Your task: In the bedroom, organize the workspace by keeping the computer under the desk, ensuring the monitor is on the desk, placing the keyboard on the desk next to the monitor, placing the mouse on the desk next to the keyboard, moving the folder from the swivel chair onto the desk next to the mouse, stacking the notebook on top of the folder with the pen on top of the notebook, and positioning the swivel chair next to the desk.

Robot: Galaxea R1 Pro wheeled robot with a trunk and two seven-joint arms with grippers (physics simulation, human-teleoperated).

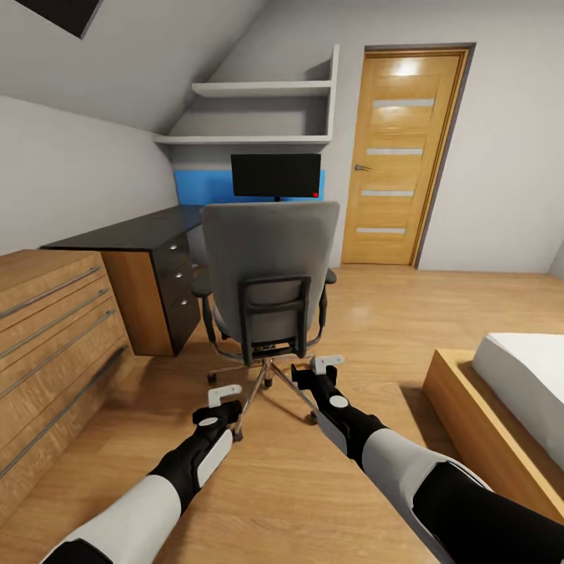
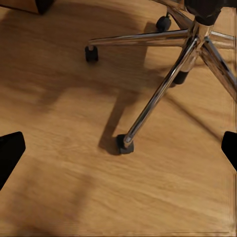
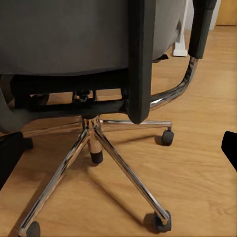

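The swivel chair (image 1: 270,266) stands in the middle of the head view with its grey back towards me; its seat is hidden behind that back. Behind it the monitor (image 1: 276,175) stands on the desk, of which the blue back panel (image 1: 200,186) shows. My left gripper (image 1: 225,394) is open low over the floor by the chrome chair base (image 2: 163,89). The right gripper (image 1: 326,365) is open just behind the chair's back frame (image 3: 140,64). The keyboard, mouse, folder, notebook, pen and computer are out of view.
A black drawer unit (image 1: 177,287) with silver knobs stands left of the chair, and a long wooden dresser (image 1: 55,337) runs along the left wall. A low bed (image 1: 509,392) is at the right. A wooden door (image 1: 403,157) is at the back right.
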